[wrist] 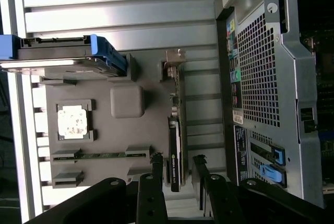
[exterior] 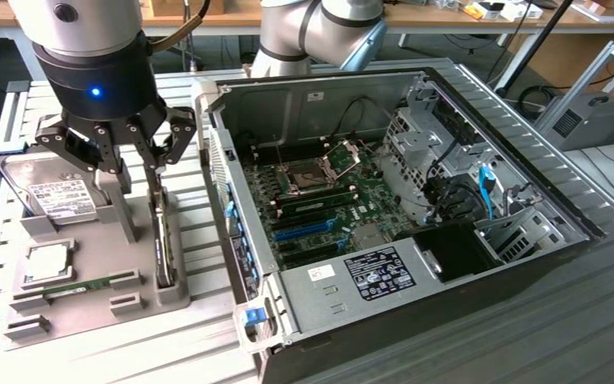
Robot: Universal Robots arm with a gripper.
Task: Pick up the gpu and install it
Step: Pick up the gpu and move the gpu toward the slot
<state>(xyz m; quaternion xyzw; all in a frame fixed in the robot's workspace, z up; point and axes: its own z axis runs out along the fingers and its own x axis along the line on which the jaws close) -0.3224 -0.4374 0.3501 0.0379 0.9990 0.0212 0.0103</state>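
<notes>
On the exterior view's left of the fingers (wrist: pixel 155 182), a hard drive (exterior: pixel 57 196) leans in the grey holder (exterior: pixel 99 240). A processor chip (exterior: pixel 48 262) and a memory stick (exterior: pixel 83 285) lie in their own recesses lower on it. Each part has its own pocket, probably so that it sits at a known spot for picking. The holder rests on the slatted tabletop (wrist: pixel 120 20).

The fingers stand apart and empty, pointing down. The gpu (wrist: pixel 176 145) stands on its long edge in a slot of the holder, below the fingers and in line with the gap between them. In the wrist view one finger lies to each side of the card's near end, and neither visibly touches it. Standing the card edge-up likely leaves both flat faces free for a pinch.

On the exterior view's right of the fingers, well apart, the open computer case (exterior: pixel 285 104) lies on its side, so the blue card slots (exterior: pixel 301 232) on its board face upward. No card sits in them yet.
</notes>
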